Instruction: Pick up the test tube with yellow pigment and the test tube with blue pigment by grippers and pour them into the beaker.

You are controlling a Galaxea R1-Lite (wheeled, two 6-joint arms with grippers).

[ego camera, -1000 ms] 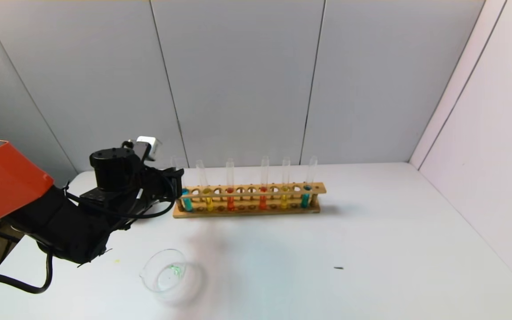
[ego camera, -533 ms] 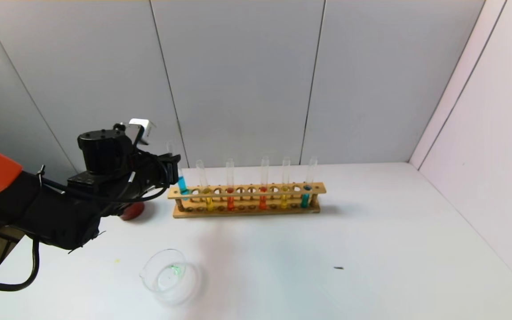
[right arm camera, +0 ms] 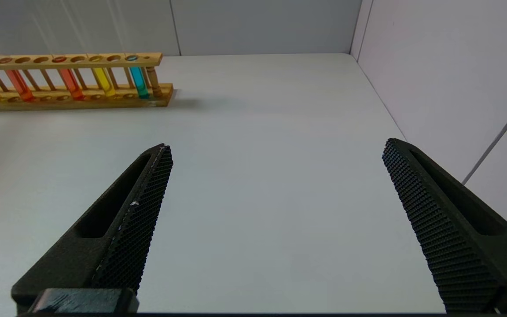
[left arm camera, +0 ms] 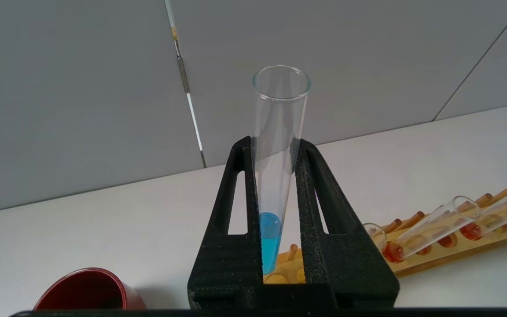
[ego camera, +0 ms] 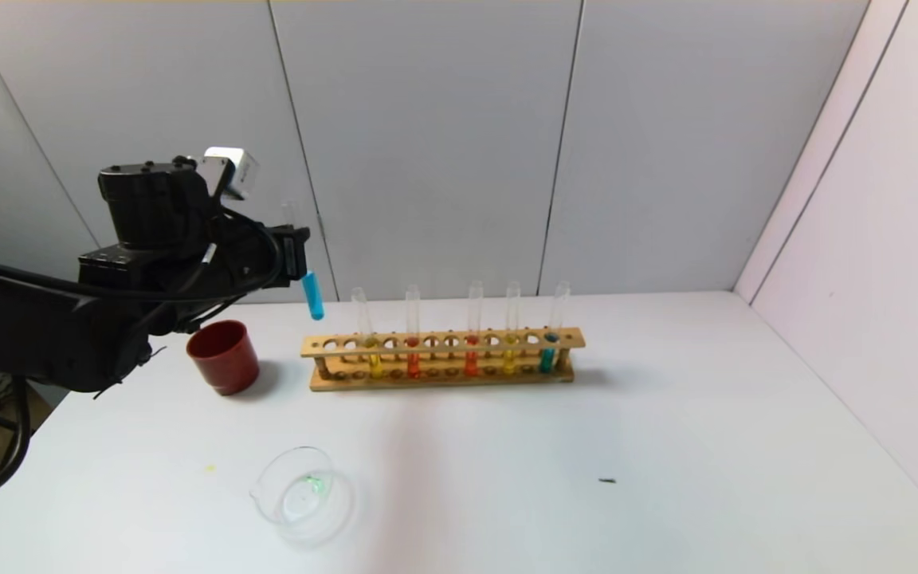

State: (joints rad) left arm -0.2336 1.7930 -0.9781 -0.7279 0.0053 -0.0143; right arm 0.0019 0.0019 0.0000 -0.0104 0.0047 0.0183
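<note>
- I have the white bench [ego camera: 666,446] in front of me, grey panels behind it and a pale wall along its right side.
- My left arm reaches in from the left, raised well above the bench, and its left claw [ego camera: 297,253] hangs above the bench between the cup and the rack's left end.
- From the left wrist camera, the left claw [left arm camera: 275,163] is pinching the test tube with blue pigment [left arm camera: 275,176] between both fingers [left arm camera: 247,211]. The open mouth stands above the fingertips and the blue liquid sits low in the rounded end.
- In the head view that test tube with blue pigment [ego camera: 312,295] is lifted clear of the rack, near upright with a slight tilt, above and just left of the rack's left end.
- The wooden test tube rack [ego camera: 443,359] stands far back on the bench, long side toward me. It holds, left to right, a yellow tube [ego camera: 371,351], two orange-red tubes [ego camera: 413,355], a second yellow tube [ego camera: 511,351] and a second blue tube [ego camera: 548,351] at the right end.
- A dark red cup [ego camera: 223,356] stands upright on the bench, just left of the rack.
- The glass beaker [ego camera: 300,494] rests near the front edge, well apart from the rack, with a small green glint inside.
- The right claw [right arm camera: 275,176] shows only in its own wrist camera: fingers spread wide, nothing between them, over bare bench to the right of the rack [right arm camera: 73,79].
- A small dark speck [ego camera: 607,481] lies on the bench right of the beaker.
</note>
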